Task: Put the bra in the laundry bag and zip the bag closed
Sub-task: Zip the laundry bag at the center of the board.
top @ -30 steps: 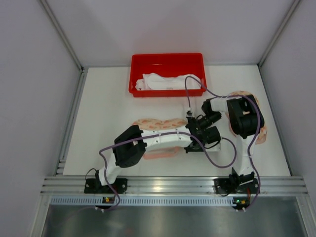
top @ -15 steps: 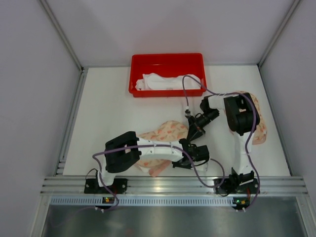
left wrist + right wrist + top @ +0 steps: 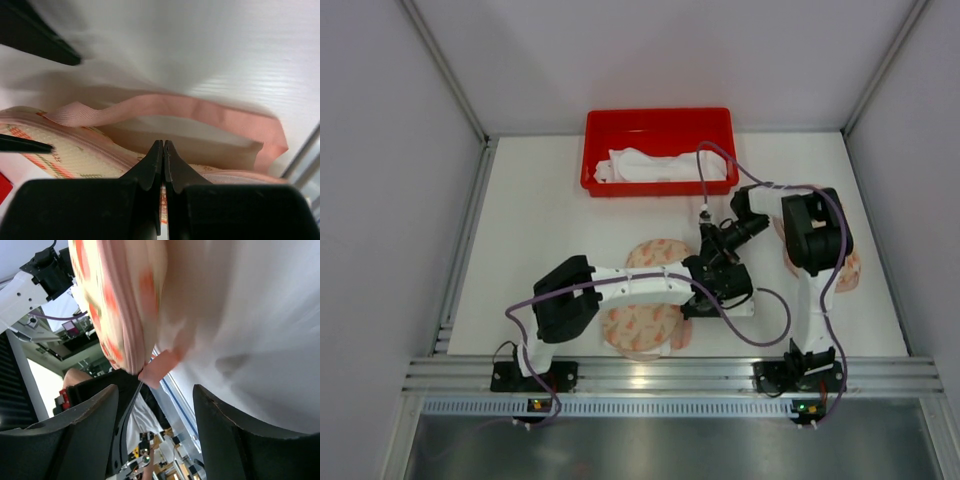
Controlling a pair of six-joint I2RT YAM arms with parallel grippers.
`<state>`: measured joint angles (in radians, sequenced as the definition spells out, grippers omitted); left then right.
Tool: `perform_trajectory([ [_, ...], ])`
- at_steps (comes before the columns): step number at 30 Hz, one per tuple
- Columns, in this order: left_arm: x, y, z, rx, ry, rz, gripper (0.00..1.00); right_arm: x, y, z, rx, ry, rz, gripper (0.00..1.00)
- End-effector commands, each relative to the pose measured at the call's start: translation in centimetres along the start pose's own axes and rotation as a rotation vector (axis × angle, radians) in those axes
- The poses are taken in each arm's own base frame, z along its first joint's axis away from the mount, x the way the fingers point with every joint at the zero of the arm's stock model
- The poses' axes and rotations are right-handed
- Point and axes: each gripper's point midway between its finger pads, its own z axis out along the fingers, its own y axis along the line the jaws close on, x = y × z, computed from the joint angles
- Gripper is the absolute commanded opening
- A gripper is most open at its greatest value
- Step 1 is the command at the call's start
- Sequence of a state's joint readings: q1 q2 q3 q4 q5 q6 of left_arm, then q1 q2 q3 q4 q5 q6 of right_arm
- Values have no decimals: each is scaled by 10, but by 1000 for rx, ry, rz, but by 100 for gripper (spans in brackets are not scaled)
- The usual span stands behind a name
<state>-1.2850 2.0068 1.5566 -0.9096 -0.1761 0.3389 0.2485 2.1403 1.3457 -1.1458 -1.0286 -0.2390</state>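
Pinching laundry bag (image 3: 75,155) edge, left claw (image 3: 163,145); right claw (image 3: 155,388) spread alongside.

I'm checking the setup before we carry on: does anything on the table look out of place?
Yes. The bra lies in the red bin, not in the laundry bag. The bag sits bunched under the left arm near the table's front edge, its pink strap looping loose.

White table (image 3: 540,225) bears red tray (image 3: 658,188) and, seemingly, laundry bag (image 3: 638,326).
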Motion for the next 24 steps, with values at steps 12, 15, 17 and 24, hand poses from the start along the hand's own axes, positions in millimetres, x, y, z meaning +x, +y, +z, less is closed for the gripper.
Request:
perform_trajectory([
  [12, -21, 25, -13, 26, -96, 44, 0, 5, 40, 19, -122, -5, -39, 66],
  [15, -26, 21, -16, 29, -116, 62, 0, 4, 37, 31, -117, 0, -40, 66],
  [17, -29, 19, -17, 30, -124, 72, 0, 7, 35, 38, -118, 18, -43, 65],
  [24, -20, -4, -19, 94, -126, 132, 0, 6, 30, 46, -115, 7, -27, 0],
])
